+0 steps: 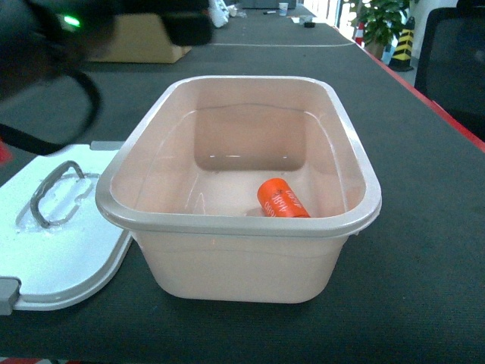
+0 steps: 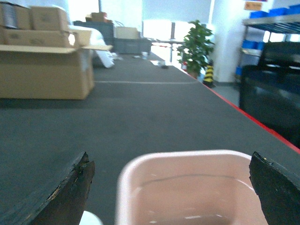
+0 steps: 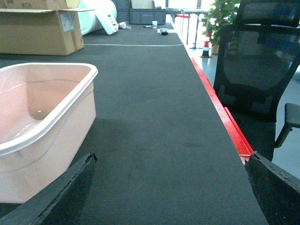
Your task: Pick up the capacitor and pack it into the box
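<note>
1. Head view: the orange capacitor lies inside the open pink box, toward its near right corner.
2. Its white lid rests left on the table.
3. Left tool and right tool both gape wide, holding nothing.

No legible text in any view. Capacitor in the box has white print on its orange sleeve, too small and blurred to read. Cardboard carton carries a white label on its side, also unreadable. Orange sign high on the far wall in the left wrist view: no characters resolvable.
</note>
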`<state>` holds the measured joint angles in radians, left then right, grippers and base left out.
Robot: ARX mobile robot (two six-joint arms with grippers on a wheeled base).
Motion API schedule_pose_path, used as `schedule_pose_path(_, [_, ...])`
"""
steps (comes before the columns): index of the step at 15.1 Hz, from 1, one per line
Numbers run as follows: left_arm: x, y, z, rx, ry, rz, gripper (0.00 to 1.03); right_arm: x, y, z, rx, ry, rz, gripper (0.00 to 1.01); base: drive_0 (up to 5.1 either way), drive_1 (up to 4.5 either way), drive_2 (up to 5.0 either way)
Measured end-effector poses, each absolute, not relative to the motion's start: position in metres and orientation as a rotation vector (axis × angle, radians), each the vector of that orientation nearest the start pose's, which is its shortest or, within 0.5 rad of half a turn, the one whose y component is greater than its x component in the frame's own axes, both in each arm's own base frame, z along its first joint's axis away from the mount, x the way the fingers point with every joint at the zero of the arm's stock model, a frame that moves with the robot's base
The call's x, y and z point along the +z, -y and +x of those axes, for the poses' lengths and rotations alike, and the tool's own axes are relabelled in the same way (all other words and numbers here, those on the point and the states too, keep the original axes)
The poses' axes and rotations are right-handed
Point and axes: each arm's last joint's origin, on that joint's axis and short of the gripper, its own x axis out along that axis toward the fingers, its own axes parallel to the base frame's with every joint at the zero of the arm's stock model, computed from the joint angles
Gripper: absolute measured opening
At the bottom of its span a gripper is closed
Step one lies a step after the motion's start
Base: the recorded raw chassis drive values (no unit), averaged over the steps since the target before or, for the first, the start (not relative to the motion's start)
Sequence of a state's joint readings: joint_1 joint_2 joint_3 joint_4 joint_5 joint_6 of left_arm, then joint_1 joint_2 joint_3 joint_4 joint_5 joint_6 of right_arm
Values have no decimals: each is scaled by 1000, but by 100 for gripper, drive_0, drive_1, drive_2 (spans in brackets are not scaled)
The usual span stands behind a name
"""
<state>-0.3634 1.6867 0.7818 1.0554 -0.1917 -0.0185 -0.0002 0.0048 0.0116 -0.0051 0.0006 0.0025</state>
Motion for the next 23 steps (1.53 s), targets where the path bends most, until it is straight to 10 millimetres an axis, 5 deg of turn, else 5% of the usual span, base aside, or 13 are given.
schedule_pose_path(2, [227,72,319,-73,174,-53,98,167,0,97,0,1,2,98,0,0,0])
schedule_pose_path(3, [198,21,326,51,99,-25,98,167,0,97,0,1,2,98,0,0,0])
schedule_pose_path(5, [164,-9,336,127,-7,-15,98,167,0,97,0,2,2,98,0,0,0])
schedule_pose_path(10, [99,-16,392,108,-257,-18,98,167,0,97,0,2,3,98,0,0,0])
schedule_pose_path(14, [85,-18,401,121,-329,36,96,167,0,97,0,2,2,98,0,0,0])
schedule_pose_path(17, [77,-21,399,133,-391,36,61,167,0,97,0,2,2,98,0,0,0])
schedule_pose_path(20, [71,-31,395,124,-430,26,12,167,0,97,0,2,2,98,0,0,0])
schedule_pose_path(21, [70,-31,394,113,-431,30,2,167,0,97,0,2,3,98,0,0,0])
schedule_pose_path(23, [73,-31,391,119,-430,30,2,167,0,97,0,2,2,98,0,0,0])
